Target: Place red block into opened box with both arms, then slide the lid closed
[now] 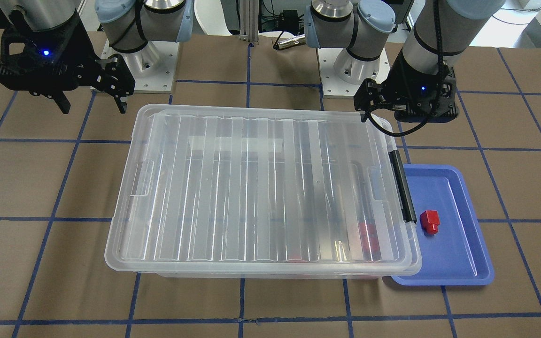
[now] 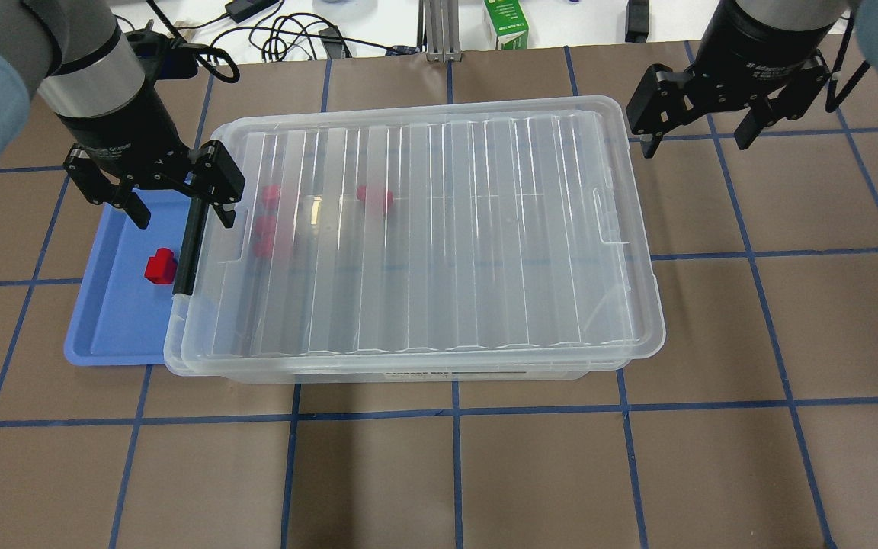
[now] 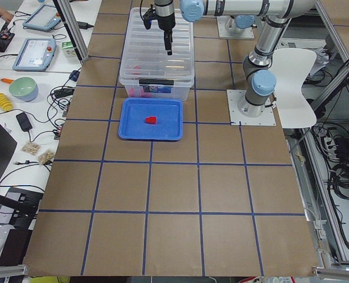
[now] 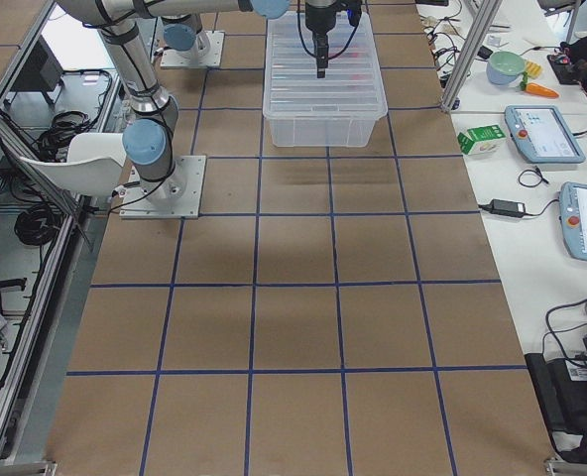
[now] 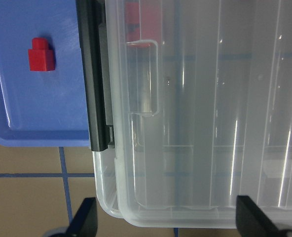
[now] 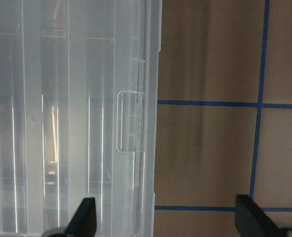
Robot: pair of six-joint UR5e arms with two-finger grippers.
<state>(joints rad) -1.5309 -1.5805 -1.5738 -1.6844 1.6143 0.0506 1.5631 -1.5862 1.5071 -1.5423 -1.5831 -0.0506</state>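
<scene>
The box [image 2: 332, 375] is set on the tabletop [image 2: 485, 473] with its long sides running left to right. It is covered by the lid [image 2: 447, 229], which lies flat with its ribs crossing from near to far. At the left short end a narrow strip of the box rim is seen beside the lid edge, and the black latch [image 2: 189, 244] is carried on that end.

Through the clear lid, three red shapes are made out in the left half of the box: one red block [image 2: 374, 197] toward the far side and two more [image 2: 270, 195] [image 2: 264, 236] closer to the latch end. Their outlines are blurred by the plastic.

A blue tray [image 2: 104, 335] is placed just beside the left end of the box, partly tucked under its rim. One further red block [image 2: 159, 266] lies on the tray, apart from the box.

The left end effector [image 2: 182, 213] is held above the left short end, fingers spread wide and nothing between them. In its wrist view one finger is seen over the tabletop and the other over the lid, with a corner of the box below.

The right end effector [image 2: 694, 141] is held over the tabletop just past the right short end, its fingers also spread and empty
</scene>
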